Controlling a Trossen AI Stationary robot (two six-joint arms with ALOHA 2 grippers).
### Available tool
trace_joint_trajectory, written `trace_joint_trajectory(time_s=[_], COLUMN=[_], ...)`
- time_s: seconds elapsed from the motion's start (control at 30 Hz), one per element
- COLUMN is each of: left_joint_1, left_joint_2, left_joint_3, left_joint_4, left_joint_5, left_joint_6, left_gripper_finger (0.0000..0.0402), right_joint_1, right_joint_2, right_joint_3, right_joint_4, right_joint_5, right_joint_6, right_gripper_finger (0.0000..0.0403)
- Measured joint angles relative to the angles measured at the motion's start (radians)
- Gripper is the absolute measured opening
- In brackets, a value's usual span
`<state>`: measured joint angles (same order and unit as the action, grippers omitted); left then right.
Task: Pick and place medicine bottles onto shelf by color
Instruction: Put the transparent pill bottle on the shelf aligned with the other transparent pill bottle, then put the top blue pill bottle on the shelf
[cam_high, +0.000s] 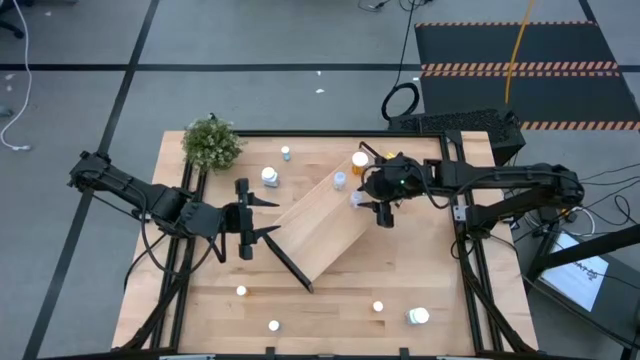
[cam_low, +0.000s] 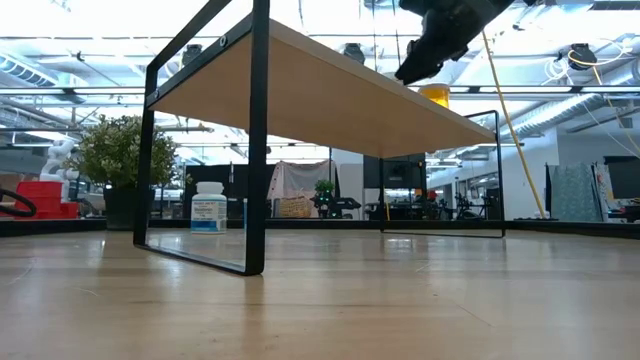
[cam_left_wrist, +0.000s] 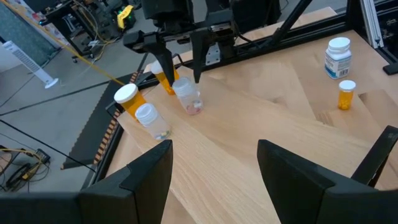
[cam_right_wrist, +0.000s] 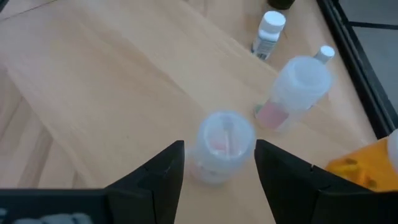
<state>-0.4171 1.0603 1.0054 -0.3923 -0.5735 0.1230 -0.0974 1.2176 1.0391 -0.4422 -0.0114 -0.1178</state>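
Four small medicine bottles (cam_high: 378, 307) stand scattered on the bare tabletop (cam_high: 330, 300) along its near edge, well apart from each other and from everything else.

Past them the shelf (cam_high: 315, 235) sits at a slant across the middle of the table, its light board raised on black brackets. The left gripper (cam_high: 245, 232) hovers at the shelf's left end, just beside the bracket there. Its fingers (cam_left_wrist: 142, 177) are spread wide with only the board showing between them, so it is carrying nothing.

Further along, at the shelf's other end, the right gripper (cam_high: 383, 212) hangs above a pale bottle (cam_right_wrist: 221, 146) that stands upright on the board. Its two fingers are parted, one on each side of the cap, and from the left wrist view the tips look to be above the bottle rather than clamped on it. A second pale bottle (cam_right_wrist: 295, 90) stands just beside the first. An orange bottle (cam_left_wrist: 129, 99) with a white cap is near them at the board's end.

Beyond the shelf, a larger white bottle (cam_high: 269, 177) and a smaller one (cam_high: 286, 153) stand on the tabletop. A green bushy plant (cam_high: 212, 143) fills the far left corner.
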Motion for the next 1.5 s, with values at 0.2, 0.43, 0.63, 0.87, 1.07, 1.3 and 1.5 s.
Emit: trace_joint_trajectory(time_s=[0.2,0.43,0.63,0.87,1.07,1.3,1.5], left_joint_1=[0.000,0.002,0.002,0.002,-0.017,-0.038,0.037], left_joint_2=[0.000,0.000,0.000,0.000,0.000,-0.001,-0.018], left_joint_3=[0.000,0.000,0.000,0.000,0.000,0.000,0.000], left_joint_4=[0.000,-0.004,-0.010,-0.051,-0.102,-0.150,-0.207], left_joint_5=[0.000,0.007,0.020,0.005,-0.004,-0.067,-0.101], left_joint_6=[0.004,0.002,0.000,-0.095,-0.128,-0.137,-0.146], left_gripper_finger=[0.0237,0.0237,0.0237,0.0237,0.0237,0.0237,0.0237], right_joint_1=[0.033,0.101,0.237,0.420,0.510,0.541,0.538], right_joint_2=[-0.034,-0.077,-0.099,-0.090,-0.093,-0.095,-0.095], right_joint_3=[0.000,0.001,0.001,0.001,0.001,0.001,0.001], right_joint_4=[0.006,0.004,0.004,0.010,0.019,0.019,0.019], right_joint_5=[0.067,0.094,0.213,0.424,0.486,0.487,0.487], right_joint_6=[0.001,0.082,0.152,0.230,0.265,0.274,0.213], right_gripper_finger=[0.0192,0.0192,0.0192,0.0192,0.0192,0.0192,0.0192])
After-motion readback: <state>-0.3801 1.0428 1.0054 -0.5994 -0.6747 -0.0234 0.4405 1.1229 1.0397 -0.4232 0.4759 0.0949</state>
